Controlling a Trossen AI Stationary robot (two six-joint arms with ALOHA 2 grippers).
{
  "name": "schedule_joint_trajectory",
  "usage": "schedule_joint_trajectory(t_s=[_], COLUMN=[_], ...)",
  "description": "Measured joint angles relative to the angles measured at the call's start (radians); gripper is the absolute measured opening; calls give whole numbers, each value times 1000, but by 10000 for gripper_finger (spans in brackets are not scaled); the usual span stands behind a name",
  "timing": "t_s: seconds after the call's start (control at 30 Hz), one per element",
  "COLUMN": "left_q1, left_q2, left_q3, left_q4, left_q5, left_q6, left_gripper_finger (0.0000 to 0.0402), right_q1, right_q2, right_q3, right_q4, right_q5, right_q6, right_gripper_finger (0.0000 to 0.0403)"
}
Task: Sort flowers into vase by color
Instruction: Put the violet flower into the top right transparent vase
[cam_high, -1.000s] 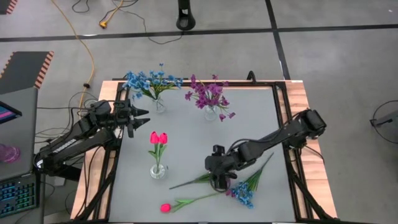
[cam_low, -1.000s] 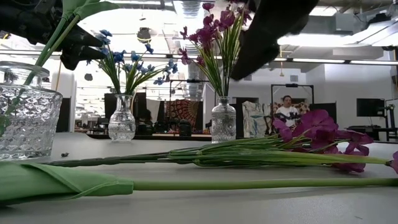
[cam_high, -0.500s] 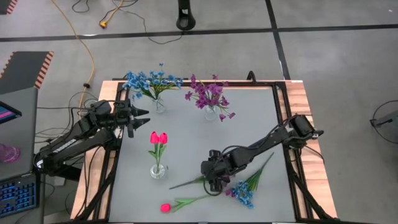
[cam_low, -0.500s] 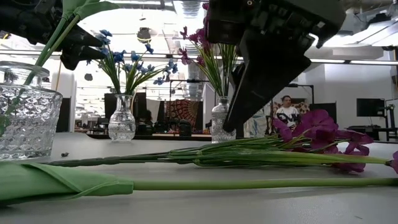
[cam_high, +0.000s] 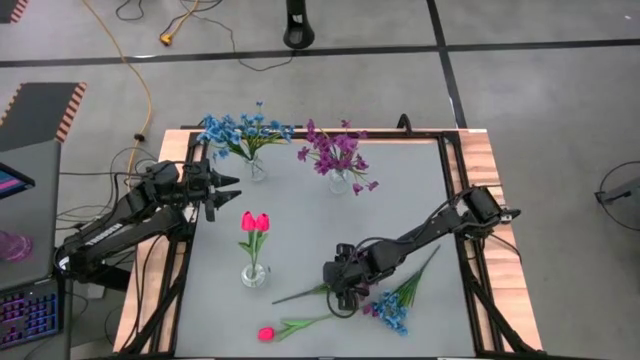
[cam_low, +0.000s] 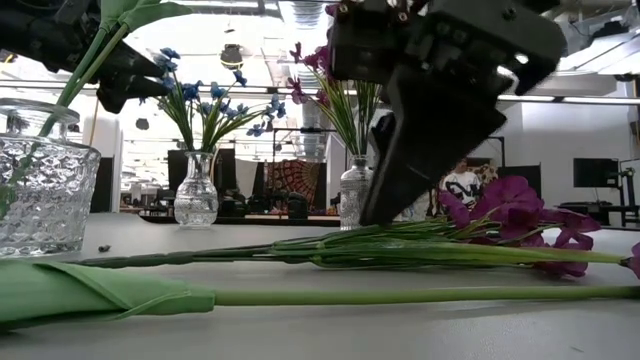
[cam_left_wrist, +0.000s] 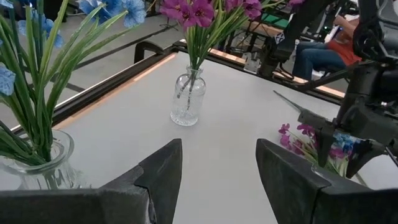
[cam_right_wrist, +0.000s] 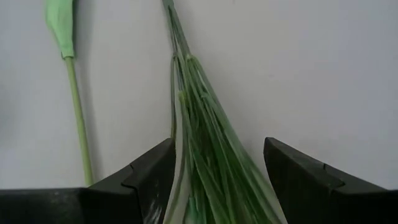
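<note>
My right gripper (cam_high: 343, 292) is open, low over a loose purple flower lying on the table. In the right wrist view its fingers (cam_right_wrist: 149, 180) stand on either side of the green stalk bundle (cam_right_wrist: 199, 137). The purple blooms (cam_low: 520, 208) lie beside a loose blue flower (cam_high: 397, 312). A loose pink-red tulip (cam_high: 266, 333) lies near the table's near edge, its stem (cam_right_wrist: 76, 118) beside the bundle. My left gripper (cam_left_wrist: 217, 180) is open, waiting at the table's left edge (cam_high: 222, 187).
Three glass vases stand on the table: one with blue flowers (cam_high: 256, 168) at the far left, one with purple flowers (cam_high: 340, 180) at the far middle, and one with two tulips (cam_high: 254, 272) left of my right gripper. People sit in the room behind the table.
My right gripper has come down toward the loose purple flower's stalks, ending low over the green bundle. The flowers have stayed where they lay.
</note>
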Motion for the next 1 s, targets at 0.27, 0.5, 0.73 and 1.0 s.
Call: schedule_joint_trajectory(t_s=[0.27,0.5,0.73,1.0], left_q1=[0,0,0,0], left_q2=[0,0,0,0], left_q3=[0,0,0,0], left_q4=[-9,-10,-10,-10], left_q5=[4,4,3,3], left_q6=[-4,-7,-7,-8], left_gripper_finger=[192,192,192,192], right_q1=[5,6,3,0], right_q2=[33,75,70,70], right_q3=[0,5,3,3], right_q4=[0,2,-3,-8], right_q5=[4,6,6,7], right_q6=[0,-3,0,1], right_gripper_finger=[272,271,246,165])
